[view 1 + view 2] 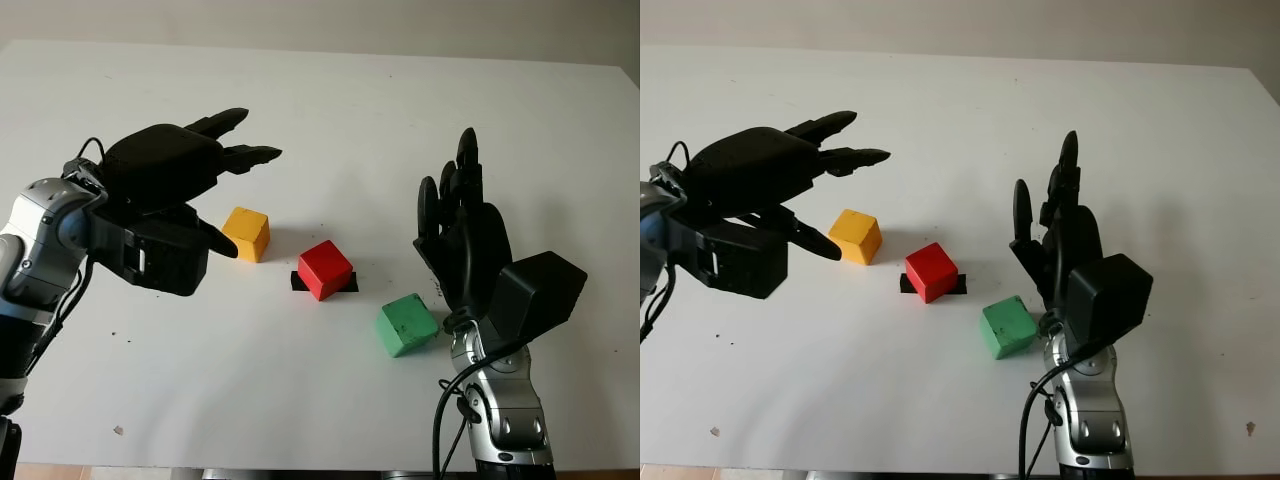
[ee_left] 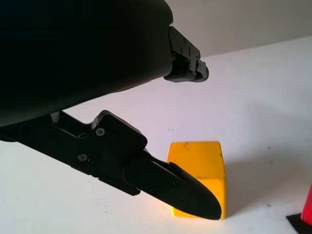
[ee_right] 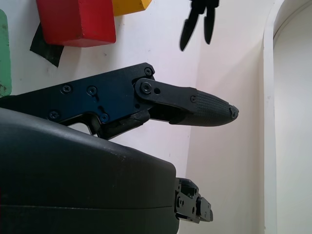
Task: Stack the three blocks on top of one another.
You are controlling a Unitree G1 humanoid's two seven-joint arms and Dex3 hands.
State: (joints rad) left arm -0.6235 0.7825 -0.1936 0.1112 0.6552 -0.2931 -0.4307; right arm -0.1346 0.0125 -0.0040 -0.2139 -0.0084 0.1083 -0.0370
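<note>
The left hand (image 1: 190,190) hangs above the table (image 1: 330,90) at about nine o'clock, open and holding nothing, one finger (image 2: 170,183) reaching down just short of the yellow block (image 1: 247,233). That block sits on the table close beside the hand, at roughly ten o'clock from the middle.

Dead centre is the red block (image 1: 325,269), turned a little and sitting on a small black mark (image 1: 350,285). At four o'clock from it lies the green block (image 1: 406,324), near but apart. All three blocks sit singly, so nothing is stacked yet.

The right hand (image 1: 462,235) stands at about three o'clock, just beside the green block, open and holding nothing, fingers pointing away from the robot.

To my eye the left hand is lining up on the yellow block. The risk is that low finger: if it comes down on the block's near edge instead of beside it, it would likely shove the block toward the red one rather than grip it. The red block's skew could also make a stacked block sit off-square and tip.
</note>
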